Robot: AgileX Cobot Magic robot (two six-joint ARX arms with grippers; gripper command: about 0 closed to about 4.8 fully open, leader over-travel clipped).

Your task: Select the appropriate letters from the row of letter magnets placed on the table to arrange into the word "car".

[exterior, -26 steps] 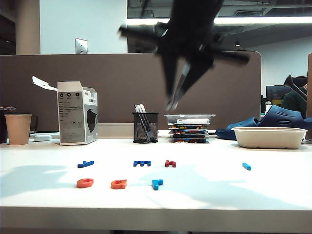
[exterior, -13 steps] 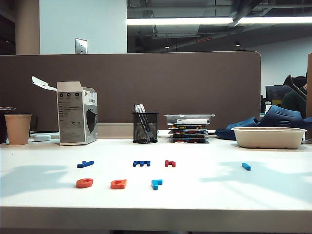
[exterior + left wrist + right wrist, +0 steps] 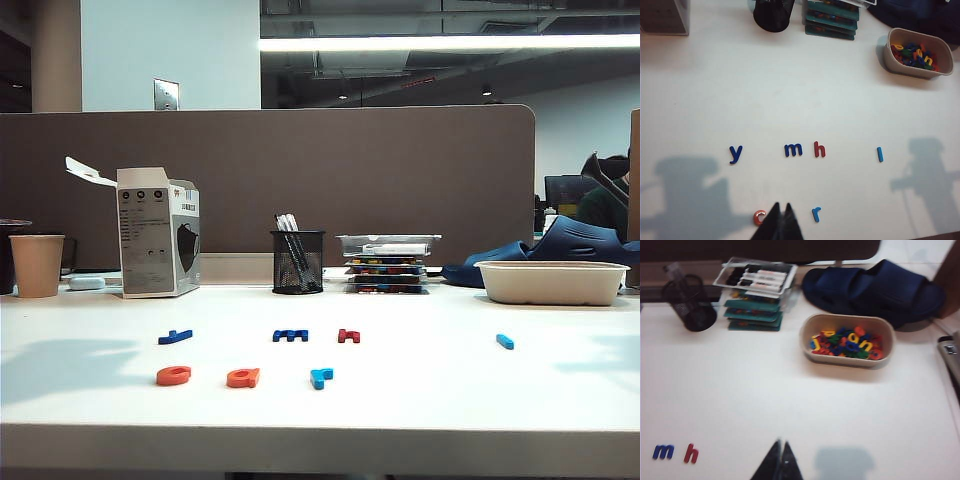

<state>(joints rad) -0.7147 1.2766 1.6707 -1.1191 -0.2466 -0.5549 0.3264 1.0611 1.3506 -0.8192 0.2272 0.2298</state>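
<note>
Both end effectors clenched empty: left (image 3: 781,212) above the letter magnets (image 3: 793,149), right (image 3: 780,450) near the bowl (image 3: 846,357).

Flat on the wide plain white table (image 3: 480,400), seven tiny plastic letter magnets in two rows. Behind: dark blue "y" (image 3: 735,153), dark blue "m" (image 3: 793,149), dark red "h" (image 3: 819,149), light-blue "l" (image 3: 880,154) well apart from "h". Nearer than "m": orange-red rounded "c" (image 3: 173,375), orange-red "a" (image 3: 243,377), light-blue angular "r" (image 3: 321,377), spelling "car".
</note>
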